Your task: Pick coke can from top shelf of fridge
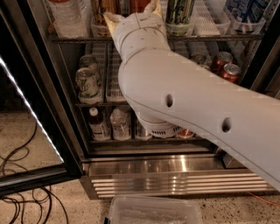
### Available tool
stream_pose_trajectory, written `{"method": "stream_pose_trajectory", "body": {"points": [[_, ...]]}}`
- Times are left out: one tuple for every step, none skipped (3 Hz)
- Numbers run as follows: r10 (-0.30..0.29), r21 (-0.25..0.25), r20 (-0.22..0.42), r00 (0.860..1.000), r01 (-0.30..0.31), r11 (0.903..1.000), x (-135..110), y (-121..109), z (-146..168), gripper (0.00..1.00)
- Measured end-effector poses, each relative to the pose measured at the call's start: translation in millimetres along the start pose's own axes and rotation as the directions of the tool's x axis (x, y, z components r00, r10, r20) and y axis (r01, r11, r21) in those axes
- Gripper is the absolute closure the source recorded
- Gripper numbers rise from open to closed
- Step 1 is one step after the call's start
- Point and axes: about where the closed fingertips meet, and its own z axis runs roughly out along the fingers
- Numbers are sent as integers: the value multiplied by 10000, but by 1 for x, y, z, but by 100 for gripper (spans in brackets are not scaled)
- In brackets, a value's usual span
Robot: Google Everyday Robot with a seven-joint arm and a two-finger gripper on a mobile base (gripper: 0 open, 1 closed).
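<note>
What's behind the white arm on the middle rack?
Visible: green-and-white cans left, short red cans right; centre of the middle rack is covered. The gripper is up at the top shelf.

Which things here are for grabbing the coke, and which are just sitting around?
For the job: coke can; top shelf; fridge; end effector, up at the top shelf.

Just lying about: green-and-white can; small bottles; short red cans; plastic bin; floor cables.

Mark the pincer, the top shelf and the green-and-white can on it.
pincer (pixel 131 13): camera view, at the top shelf, middle of its pale tip.
top shelf (pixel 72 39): camera view, dark front rail.
green-and-white can (pixel 179 13): camera view, printed side.
</note>
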Motion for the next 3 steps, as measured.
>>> {"method": "stream_pose_trajectory", "body": {"points": [[-15,150,40,10000,14,9999,0,-1,7,26],[-104,378,116,9999,99,9992,0,-4,15,26],[-172,621,143,9997,163,9979,0,-8,21,28]]}}
